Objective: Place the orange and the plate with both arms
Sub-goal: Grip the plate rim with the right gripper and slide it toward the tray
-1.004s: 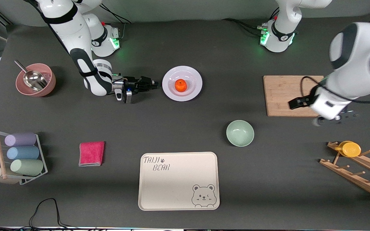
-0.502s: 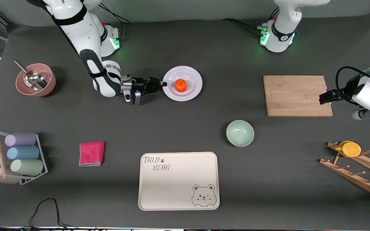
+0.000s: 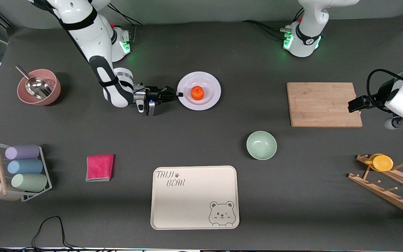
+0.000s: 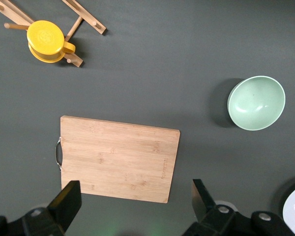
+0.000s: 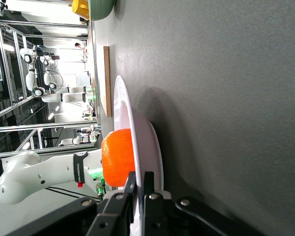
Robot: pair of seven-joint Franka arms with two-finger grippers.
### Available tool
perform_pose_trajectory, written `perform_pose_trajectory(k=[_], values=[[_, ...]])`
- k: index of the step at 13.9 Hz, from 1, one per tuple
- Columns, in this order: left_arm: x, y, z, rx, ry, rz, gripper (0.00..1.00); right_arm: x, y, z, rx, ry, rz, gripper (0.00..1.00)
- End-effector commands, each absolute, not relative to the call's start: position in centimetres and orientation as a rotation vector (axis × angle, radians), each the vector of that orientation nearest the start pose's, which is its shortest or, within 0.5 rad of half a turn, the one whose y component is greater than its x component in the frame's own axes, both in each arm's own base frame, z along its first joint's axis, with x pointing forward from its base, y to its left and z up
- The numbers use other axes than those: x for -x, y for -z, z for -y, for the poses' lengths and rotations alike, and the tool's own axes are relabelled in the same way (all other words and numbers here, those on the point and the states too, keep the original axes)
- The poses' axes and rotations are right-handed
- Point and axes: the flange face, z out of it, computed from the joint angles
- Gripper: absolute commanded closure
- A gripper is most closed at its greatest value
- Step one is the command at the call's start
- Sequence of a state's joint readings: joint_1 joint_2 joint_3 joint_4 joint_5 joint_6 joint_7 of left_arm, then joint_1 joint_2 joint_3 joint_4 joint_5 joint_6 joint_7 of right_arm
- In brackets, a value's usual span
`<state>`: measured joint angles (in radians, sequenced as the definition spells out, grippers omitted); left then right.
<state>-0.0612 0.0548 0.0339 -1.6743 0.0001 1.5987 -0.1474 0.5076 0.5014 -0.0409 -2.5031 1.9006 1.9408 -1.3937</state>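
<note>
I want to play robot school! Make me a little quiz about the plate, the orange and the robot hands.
1. True or false: the orange lies on the plate.
2. What has the right end effector pinched? A) plate's rim B) orange C) green bowl
3. Fill in: the left end effector, fingers apart, hangs over the wooden ____.

Key: 1 true; 2 A; 3 board.

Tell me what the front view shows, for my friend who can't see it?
The right tool pinches the rim of the white plate, which holds an orange. The left tool hangs open over the wooden cutting board, waiting.
</note>
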Motion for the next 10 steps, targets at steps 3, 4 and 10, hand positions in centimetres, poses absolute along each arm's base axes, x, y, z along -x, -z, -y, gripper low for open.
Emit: perform_pose_trajectory(k=[3, 4, 10], values=[[-56.5, -56.2, 1.0, 3.096, -0.255, 0.18, 0.0, -34.0, -10.4, -24.5, 1.874, -0.097, -0.007, 1.0], [-56.7, -56.0, 0.9, 3.093, -0.266, 0.18, 0.0, -34.9, -12.2, -24.6, 1.859, -0.101, -0.027, 1.0], [-56.2, -56.7, -0.7, 3.061, -0.292, 0.2, 0.0, -41.4, -21.2, -23.7, 1.826, -0.092, -0.002, 1.0]])
